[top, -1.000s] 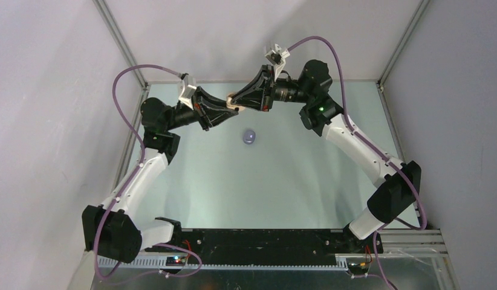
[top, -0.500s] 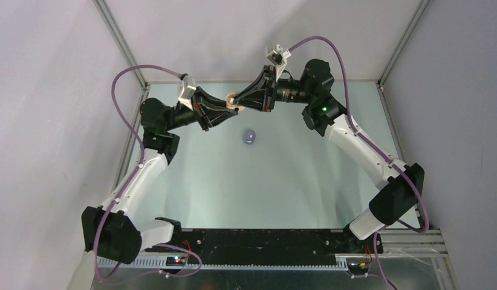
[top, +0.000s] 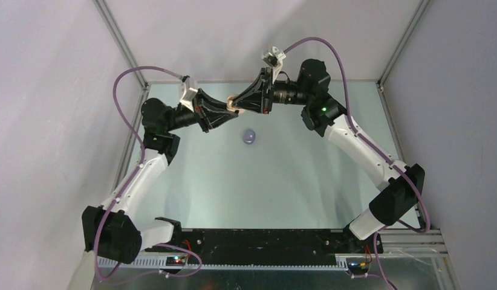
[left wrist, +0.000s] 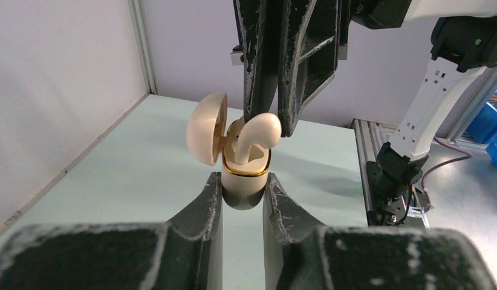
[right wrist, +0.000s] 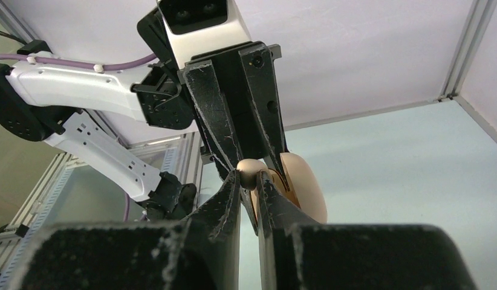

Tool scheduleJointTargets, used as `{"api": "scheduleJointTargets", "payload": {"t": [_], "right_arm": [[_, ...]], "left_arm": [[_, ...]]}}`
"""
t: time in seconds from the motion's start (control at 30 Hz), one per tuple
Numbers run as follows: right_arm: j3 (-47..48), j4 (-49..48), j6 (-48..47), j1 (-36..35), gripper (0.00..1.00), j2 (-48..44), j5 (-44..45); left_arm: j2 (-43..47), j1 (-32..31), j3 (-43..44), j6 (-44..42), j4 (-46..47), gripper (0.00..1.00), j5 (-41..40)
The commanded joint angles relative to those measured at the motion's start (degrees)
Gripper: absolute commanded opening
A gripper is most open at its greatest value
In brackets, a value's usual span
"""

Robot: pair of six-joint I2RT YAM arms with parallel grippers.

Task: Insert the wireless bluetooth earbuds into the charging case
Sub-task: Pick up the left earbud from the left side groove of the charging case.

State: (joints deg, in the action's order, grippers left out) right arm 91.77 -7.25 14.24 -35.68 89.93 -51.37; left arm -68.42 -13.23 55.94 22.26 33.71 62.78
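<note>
My left gripper (left wrist: 243,184) is shut on a cream-beige charging case (left wrist: 244,181) with a gold rim and holds it in the air, its lid (left wrist: 207,128) swung open to the left. My right gripper (right wrist: 249,175) is shut on a cream-beige earbud (right wrist: 251,172). In the left wrist view that earbud (left wrist: 256,134) has its stem down inside the case's well and its head above the rim. In the top view both grippers meet at the case (top: 233,103) over the far middle of the table. A purple case (top: 250,136) lies on the table below them.
The pale green table (top: 294,175) is walled by white panels with metal corner posts (top: 119,42). Purple cables loop from both wrists. The black base rail (top: 258,238) runs along the near edge.
Both grippers have stayed essentially in place with the case and earbud held between them. The purple case has not moved.
</note>
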Motion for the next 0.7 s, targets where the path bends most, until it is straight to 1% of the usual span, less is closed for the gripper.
{"api": "scheduleJointTargets", "payload": {"t": [0.0,0.07,0.23,0.43,0.67], "right_arm": [[2.27,6.38,-2.9,-0.57,0.0,-0.32,5.38],[2.58,8.88,-3.63,-0.61,0.0,-0.39,7.01],[3.57,11.55,-4.22,-0.71,0.11,-0.99,9.47],[4.69,12.12,-6.01,-0.76,0.2,-3.01,9.84],[4.9,11.61,-7.24,-0.6,0.24,-4.8,9.8]], "left_arm": [[2.98,-0.7,0.14,-2.09,3.47,0.0,1.67],[3.03,-0.71,-0.05,-2.25,3.45,0.0,1.65],[2.87,-0.66,-0.3,-2.23,3.83,0.0,1.3],[2.81,-0.67,-0.52,-1.62,4.21,0.0,0.74],[2.94,-0.6,-0.89,-1.27,4.27,0.0,0.33]]}}
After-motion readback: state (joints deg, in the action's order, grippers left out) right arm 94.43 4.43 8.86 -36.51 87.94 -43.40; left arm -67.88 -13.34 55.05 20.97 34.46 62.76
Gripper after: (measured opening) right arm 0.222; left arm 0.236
